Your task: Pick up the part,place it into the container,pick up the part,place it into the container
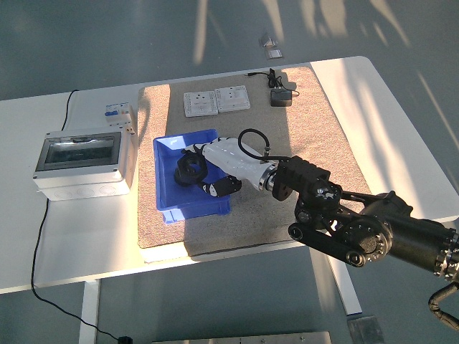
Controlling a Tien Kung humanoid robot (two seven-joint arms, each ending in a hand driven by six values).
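Table: the white rectangular table (pixel 401 122) carries everything; its near edge runs across the lower part of my view.
Mat: a beige, coarse-textured rectangular mat (pixel 301 136) covers the middle of the table.
My right arm: my black jointed arm (pixel 373 233) comes in from the lower right and reaches left across the mat.
Enclosure: a grey plastic electrical box with a clear hinged lid (pixel 80 161) sits on the bare table left of the mat, a black cable trailing from it toward the near edge.
Container: the blue rectangular plastic bin (pixel 168 197) rests on the left part of the mat.
My right hand: my white-shelled hand with dark fingers (pixel 208 165) hangs over the bin's inside, fingers opening to let go of a black ring-shaped part (pixel 192 169), which is low within the bin's walls. I cannot tell whether that ring already touches the floor, nor whether a second black part lies hidden beneath it.
Wall plates: two white square socket plates (pixel 216 101) lie side by side on the mat's far edge.
Breaker: a small white circuit breaker with blue levers (pixel 118 112) stands just behind the enclosure.
Adapter: a small black plug block with a cord (pixel 280 96) lies at the mat's far right.
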